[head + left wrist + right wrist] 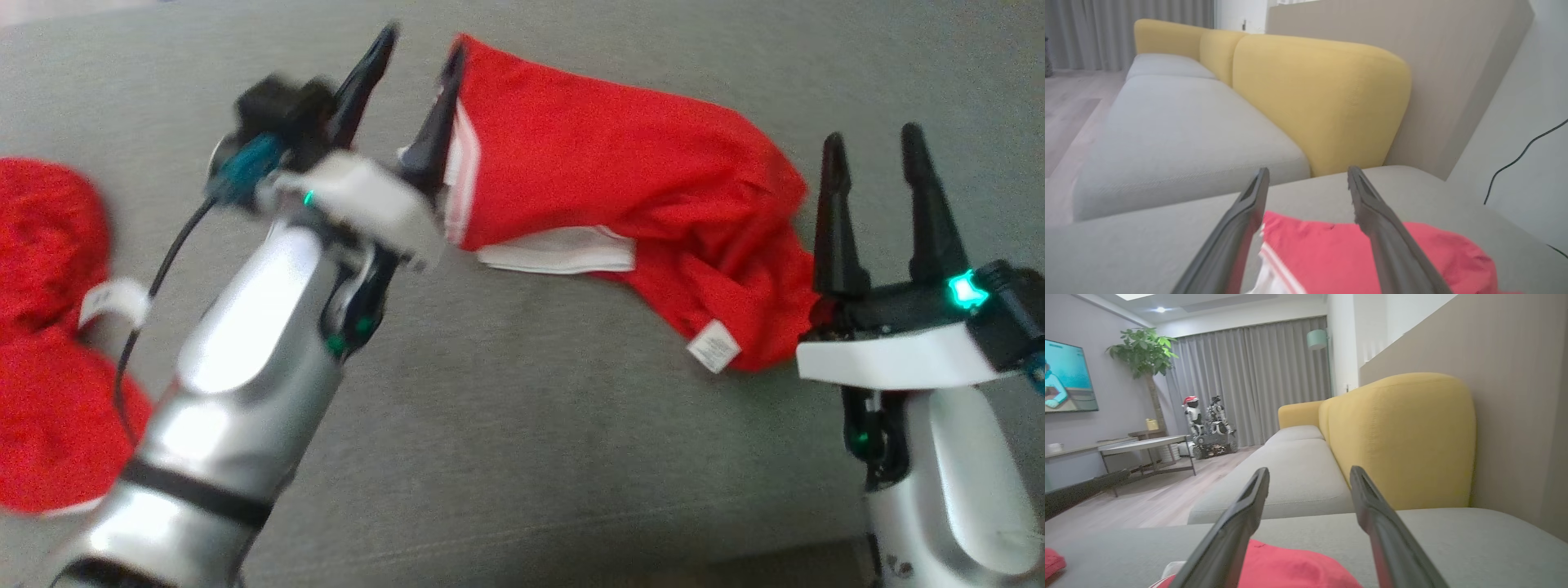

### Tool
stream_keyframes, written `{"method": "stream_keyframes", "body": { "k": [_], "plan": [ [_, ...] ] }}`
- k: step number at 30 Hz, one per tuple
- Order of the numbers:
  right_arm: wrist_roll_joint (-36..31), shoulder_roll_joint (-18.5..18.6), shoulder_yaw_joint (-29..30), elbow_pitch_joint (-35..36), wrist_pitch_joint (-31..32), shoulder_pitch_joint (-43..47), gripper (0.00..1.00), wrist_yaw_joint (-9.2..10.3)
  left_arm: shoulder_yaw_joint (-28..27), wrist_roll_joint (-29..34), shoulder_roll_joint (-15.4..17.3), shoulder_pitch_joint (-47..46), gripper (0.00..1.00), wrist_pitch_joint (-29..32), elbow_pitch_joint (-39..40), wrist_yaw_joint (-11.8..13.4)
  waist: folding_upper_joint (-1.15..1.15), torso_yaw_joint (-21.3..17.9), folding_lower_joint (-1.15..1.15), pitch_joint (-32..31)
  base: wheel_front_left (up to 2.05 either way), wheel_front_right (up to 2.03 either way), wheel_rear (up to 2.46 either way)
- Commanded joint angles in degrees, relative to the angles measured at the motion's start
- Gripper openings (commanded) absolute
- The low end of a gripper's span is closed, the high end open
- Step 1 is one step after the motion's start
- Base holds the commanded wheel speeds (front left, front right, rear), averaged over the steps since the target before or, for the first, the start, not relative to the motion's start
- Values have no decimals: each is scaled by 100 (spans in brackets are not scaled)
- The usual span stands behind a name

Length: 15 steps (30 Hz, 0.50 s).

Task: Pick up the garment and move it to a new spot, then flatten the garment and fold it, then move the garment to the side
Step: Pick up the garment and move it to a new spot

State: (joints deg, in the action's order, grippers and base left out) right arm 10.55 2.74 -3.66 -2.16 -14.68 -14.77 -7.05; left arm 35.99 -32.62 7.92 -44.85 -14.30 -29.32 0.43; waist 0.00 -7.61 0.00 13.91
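The red garment (604, 163) lies crumpled on the grey sofa seat (506, 425). The left gripper (418, 47), jaws wide, hangs at its white-trimmed edge; the right gripper (872, 140) gapes empty alongside.

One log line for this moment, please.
left gripper: open, at red garment left edge | right gripper: open, beside its right end | state: bunched on grey cushion, unheld

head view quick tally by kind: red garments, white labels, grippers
red garments: 2, the middle garment and the left garment
white labels: 2, the right label and the left label
grippers: 2, the left gripper and the right gripper, both open
total: 6
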Motion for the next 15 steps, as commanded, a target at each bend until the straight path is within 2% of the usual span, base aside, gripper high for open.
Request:
{"method": "stream_keyframes", "body": {
  "k": [1, 7, 15],
  "plan": [
    [-93, 14, -149, 96, -31, -18, 100, -44, -252, -68, 223, 193, 100, -59, 173, -47, 0, 594, 0, -332, 0, 0, 0],
    [-285, 14, -88, -177, -31, 249, 100, -44, -754, 48, 500, 1359, 100, -68, 726, -61, 0, 1208, 0, -622, 0, 0, 0],
    [-474, 14, -96, -449, -31, 560, 100, -44, -1376, 538, 339, 2751, 100, -69, 1461, -150, 0, 1491, 0, -873, 0, 0, 0]
  ]
}}
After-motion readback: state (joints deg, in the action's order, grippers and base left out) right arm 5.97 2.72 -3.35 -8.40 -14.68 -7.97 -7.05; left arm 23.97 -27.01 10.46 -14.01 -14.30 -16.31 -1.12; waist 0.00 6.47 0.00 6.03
